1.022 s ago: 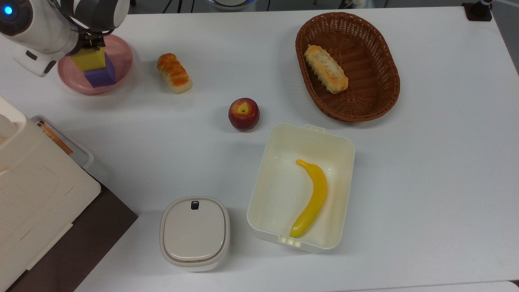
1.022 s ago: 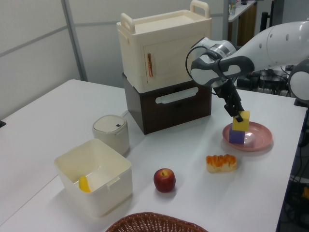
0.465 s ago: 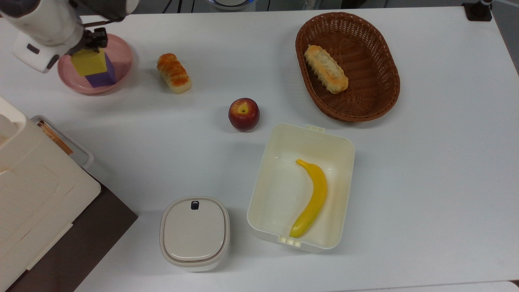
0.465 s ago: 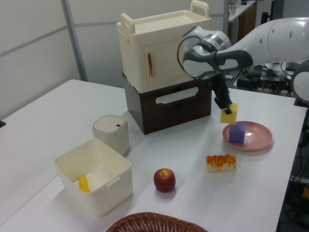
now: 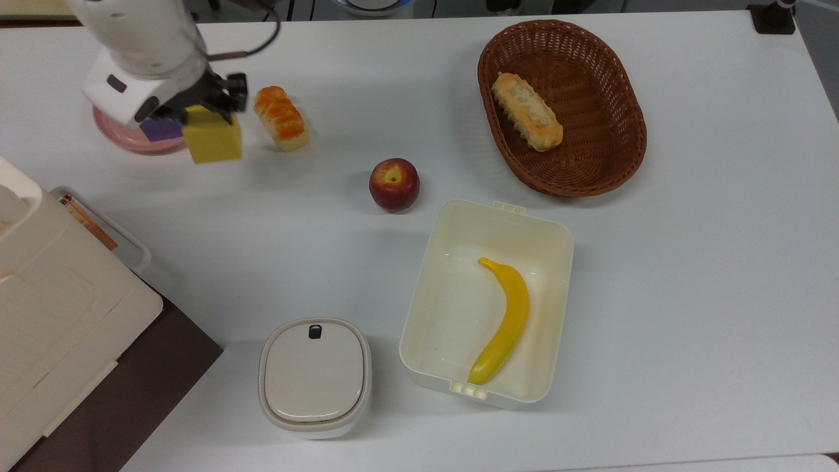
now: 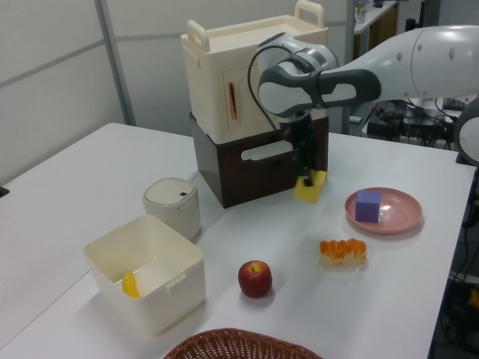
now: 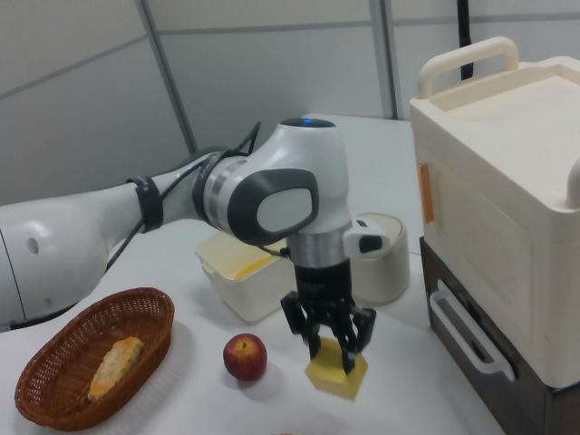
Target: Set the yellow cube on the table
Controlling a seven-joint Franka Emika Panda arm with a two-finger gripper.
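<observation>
Had left the purple cube (image 5: 162, 128) on the pink plate (image 5: 124, 136) and swung out over bare counter (image 5: 275, 216). Yellow cube (image 5: 212, 136) hung pinched by its top in the closed pincer (image 7: 328, 342), tilted, probably to be lowered clear of the bread (image 5: 281, 118) just beside.

Franka Panda arm (image 7: 272, 199): glossy white rounded shells w/ dark grey joint bands and grey oval end caps. Small blue light glows atop the wrist joint in the right view. Thin black cable loops along the forearm, held by a black strap. White flange block w/ a dark slot sits above the black two-finger gripper (image 7: 330, 349).
</observation>
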